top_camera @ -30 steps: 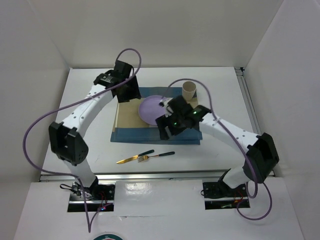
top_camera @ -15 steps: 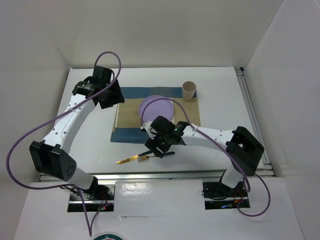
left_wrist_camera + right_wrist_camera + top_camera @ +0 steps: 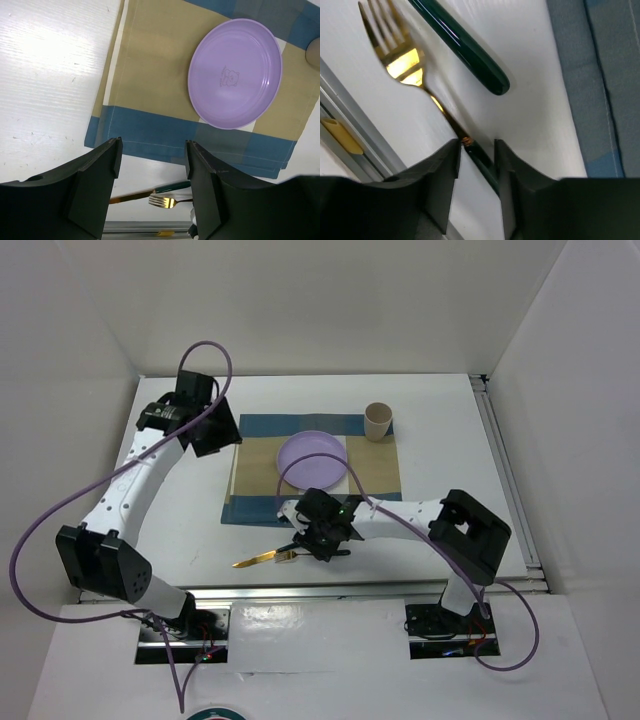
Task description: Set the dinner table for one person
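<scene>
**Work surface.** The dinner table (image 3: 440, 440), a large plain white matte rectangular tabletop, lies under every item and both arms. A blue-and-tan checked cloth placemat (image 3: 255, 475) lies flat at its centre.

**Items on the placemat.** A round lilac plastic plate (image 3: 313, 453) sits at the middle of the placemat. A small printed figure marks the plate's centre in the left wrist view. A tan paper cup (image 3: 378, 421) stands upright at the far right corner of the placemat.

**Items on the bare tabletop.** A fork with gold tines and a dark green handle (image 3: 402, 60) and a knife with a gold blade and a dark green handle (image 3: 258, 560) lie side by side. They rest between the near edge of the placemat and the near edge of the table.

**Left gripper (image 3: 152, 150).** It hangs well above the far left corner of the placemat. The jaws are spread wide and hold nothing.

**Right gripper (image 3: 476, 145).** It is down at the tabletop, over the fork. The jaws are only narrowly apart and straddle the fork's thin handle just behind the gold neck. A strip of white table shows between the handle and one finger, so the handle is not clamped. The knife's handle lies just beside the fingers, outside them.
</scene>
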You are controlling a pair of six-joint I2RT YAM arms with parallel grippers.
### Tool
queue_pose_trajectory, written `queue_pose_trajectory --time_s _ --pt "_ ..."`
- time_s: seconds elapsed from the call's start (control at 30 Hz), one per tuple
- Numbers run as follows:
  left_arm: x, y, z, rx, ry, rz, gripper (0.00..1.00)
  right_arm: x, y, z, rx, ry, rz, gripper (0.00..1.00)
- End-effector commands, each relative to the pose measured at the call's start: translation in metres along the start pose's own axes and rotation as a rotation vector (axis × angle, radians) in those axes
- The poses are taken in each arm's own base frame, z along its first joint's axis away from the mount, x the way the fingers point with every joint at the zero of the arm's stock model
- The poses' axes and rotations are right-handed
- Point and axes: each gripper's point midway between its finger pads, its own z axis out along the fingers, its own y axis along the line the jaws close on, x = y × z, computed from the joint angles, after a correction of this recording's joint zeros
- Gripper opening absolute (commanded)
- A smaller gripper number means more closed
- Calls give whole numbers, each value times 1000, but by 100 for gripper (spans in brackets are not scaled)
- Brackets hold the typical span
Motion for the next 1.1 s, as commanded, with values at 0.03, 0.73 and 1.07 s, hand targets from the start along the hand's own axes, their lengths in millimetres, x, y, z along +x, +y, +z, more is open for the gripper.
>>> queue_pose_trajectory --time_s 0.03,0.73,1.07 --pt "-14 0 -21 33 -67 10 69 17 5 15 30 41 -9 36" --pt "-63 14 -70 17 -178 -35 69 -78 21 -88 202 -135 79 1" --pt "-81 39 -129 31 -374 -142 69 -247 -33 -65 171 -326 588 0"
